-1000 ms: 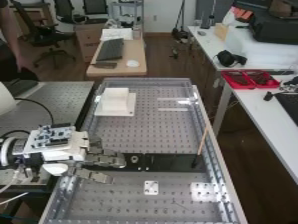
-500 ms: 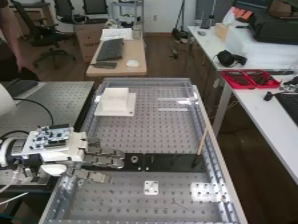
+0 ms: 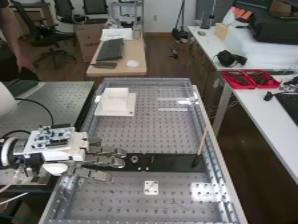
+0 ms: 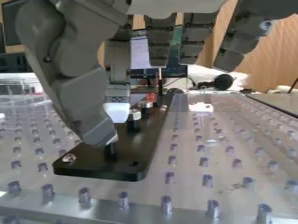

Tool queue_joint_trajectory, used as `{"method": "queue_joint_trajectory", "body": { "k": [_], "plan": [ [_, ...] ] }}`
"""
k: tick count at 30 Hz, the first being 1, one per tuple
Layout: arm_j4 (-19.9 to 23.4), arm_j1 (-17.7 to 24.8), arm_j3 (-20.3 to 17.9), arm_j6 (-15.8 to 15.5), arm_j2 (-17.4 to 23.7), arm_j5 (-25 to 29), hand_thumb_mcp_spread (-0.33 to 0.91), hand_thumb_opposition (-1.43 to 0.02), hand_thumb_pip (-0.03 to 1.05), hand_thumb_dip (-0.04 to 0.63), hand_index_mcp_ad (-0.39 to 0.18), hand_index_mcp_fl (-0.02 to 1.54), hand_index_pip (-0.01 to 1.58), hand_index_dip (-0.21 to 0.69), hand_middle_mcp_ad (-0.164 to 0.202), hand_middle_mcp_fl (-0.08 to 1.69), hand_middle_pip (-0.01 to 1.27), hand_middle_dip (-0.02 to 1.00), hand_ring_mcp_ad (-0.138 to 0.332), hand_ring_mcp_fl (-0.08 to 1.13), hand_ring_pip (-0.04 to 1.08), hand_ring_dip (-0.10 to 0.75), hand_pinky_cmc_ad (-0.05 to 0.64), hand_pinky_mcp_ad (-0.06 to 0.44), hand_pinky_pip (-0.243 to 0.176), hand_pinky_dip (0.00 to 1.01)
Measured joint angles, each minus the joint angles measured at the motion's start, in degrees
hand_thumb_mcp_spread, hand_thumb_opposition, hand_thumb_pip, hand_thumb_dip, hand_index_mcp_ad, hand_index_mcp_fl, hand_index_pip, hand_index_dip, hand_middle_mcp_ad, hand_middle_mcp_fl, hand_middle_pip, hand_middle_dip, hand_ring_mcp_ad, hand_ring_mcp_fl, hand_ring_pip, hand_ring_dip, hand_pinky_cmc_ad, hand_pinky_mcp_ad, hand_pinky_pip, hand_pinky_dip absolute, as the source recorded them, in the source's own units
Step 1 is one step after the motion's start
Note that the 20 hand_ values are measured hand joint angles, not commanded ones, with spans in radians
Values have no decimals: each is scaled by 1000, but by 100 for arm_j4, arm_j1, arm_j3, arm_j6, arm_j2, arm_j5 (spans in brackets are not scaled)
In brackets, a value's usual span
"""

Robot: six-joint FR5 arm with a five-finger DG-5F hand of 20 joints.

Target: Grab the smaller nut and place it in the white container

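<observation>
The fingers (image 4: 199, 37) are wide and hold nothing. Nuts (image 4: 134, 115) sit on the black plate (image 4: 133, 165); you cannot tell which is smaller. Caution: misaligned closing may jam the thumb (image 4: 90, 110) against a post.

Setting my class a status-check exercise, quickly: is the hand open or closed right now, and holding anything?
Hand: open, fingers loosely extended at the black plate, gripping nothing.
</observation>
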Motion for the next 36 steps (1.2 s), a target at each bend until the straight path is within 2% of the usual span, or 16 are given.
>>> {"method": "queue_joint_trajectory", "body": {
  "k": [11,15,26,36],
  "plan": [
    [-272,26,74,-286,42,-2,478,-878,646,253,-169,101,1557,182,58,5,126,183,101,5,105,82,312,229,-49,188],
    [-341,48,91,-372,42,0,469,-878,698,253,-166,101,1557,182,61,5,129,183,101,5,105,82,312,229,-49,188],
    [-298,63,84,-331,24,16,469,-878,698,253,-166,101,1552,173,61,5,129,183,101,5,105,82,312,230,-49,188],
    [-438,40,134,-401,40,14,469,-878,698,253,-166,101,1553,168,61,9,129,183,101,5,105,82,312,230,-49,188]
  ]
}}
